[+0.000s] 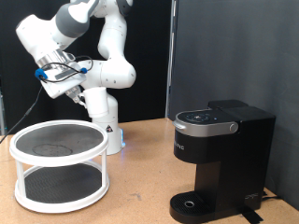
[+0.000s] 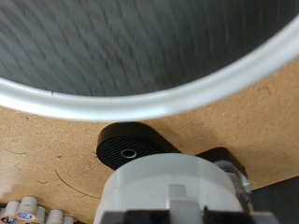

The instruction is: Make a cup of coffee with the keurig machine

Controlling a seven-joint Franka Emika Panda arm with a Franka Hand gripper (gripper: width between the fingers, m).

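The keurig machine [image 1: 222, 149] stands on the wooden table at the exterior view's right, with its lid down and nothing on its round drip base [image 1: 192, 203]. The cup is in view in both pictures. My gripper [image 1: 64, 86] hangs high at the exterior view's upper left, above the white round two-tier stand [image 1: 58, 163] and far from the machine. The cup's handle shows between its fingers. The wrist view shows the cup and the stand's white rim [image 2: 140, 101] over its dark mesh top.
The robot's white base [image 1: 105, 126] stands behind the stand, and the cup shows in the wrist view [image 2: 177, 187], with a black round part [image 2: 131, 147] beside it. Bare wooden table [image 1: 140, 187] lies between stand and machine. A dark curtain hangs behind.
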